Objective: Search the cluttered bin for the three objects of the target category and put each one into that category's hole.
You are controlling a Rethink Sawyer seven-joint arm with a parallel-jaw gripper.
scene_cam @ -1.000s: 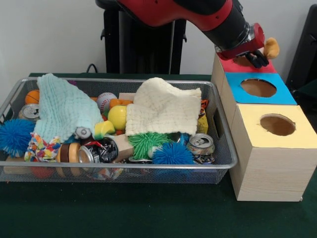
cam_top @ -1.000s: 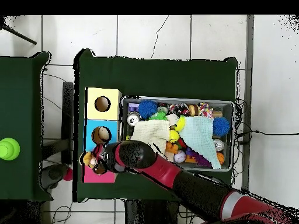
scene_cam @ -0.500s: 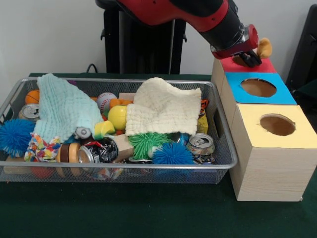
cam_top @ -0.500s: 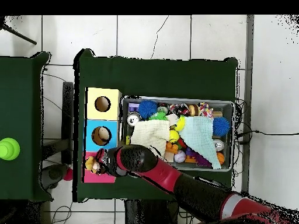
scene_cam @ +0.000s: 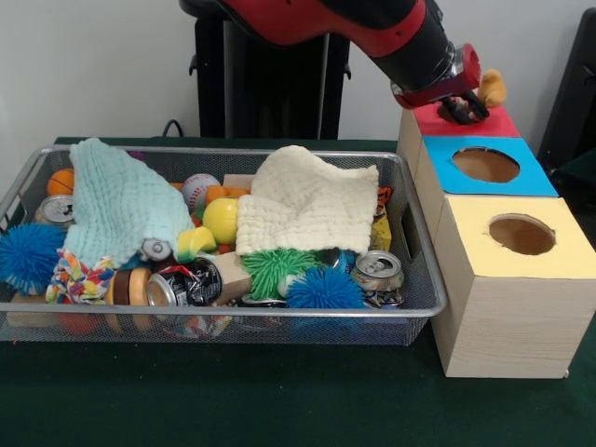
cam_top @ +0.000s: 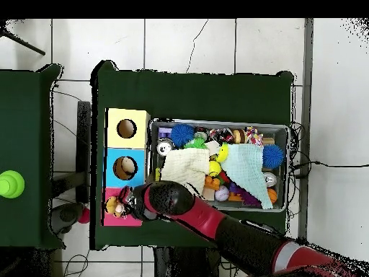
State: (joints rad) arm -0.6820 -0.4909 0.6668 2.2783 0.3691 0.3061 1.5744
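My gripper (scene_cam: 463, 105) hangs low over the red-topped box (scene_cam: 424, 122) at the far end of the row of boxes. It is shut on a small orange plush toy (scene_cam: 491, 88), which sticks out on its right side. In the overhead view the gripper (cam_top: 121, 206) and the toy (cam_top: 112, 208) cover the red box (cam_top: 124, 219), so its hole is hidden. The blue box hole (scene_cam: 485, 165) and the yellow box hole (scene_cam: 521, 234) stand open. The wire bin (scene_cam: 421, 304) holds the clutter to the left of the boxes.
In the bin lie a mint cloth (scene_cam: 116, 203), a cream cloth (scene_cam: 305, 210), crushed cans (scene_cam: 377, 270), spiky blue (scene_cam: 322, 291) and green (scene_cam: 277, 265) balls, a yellow ball (scene_cam: 221, 220) and a baseball (scene_cam: 198, 189). Something pale shows inside the blue box hole (cam_top: 127, 168).
The gripper has carried the orange plush toy a little left, still over the red box's top.
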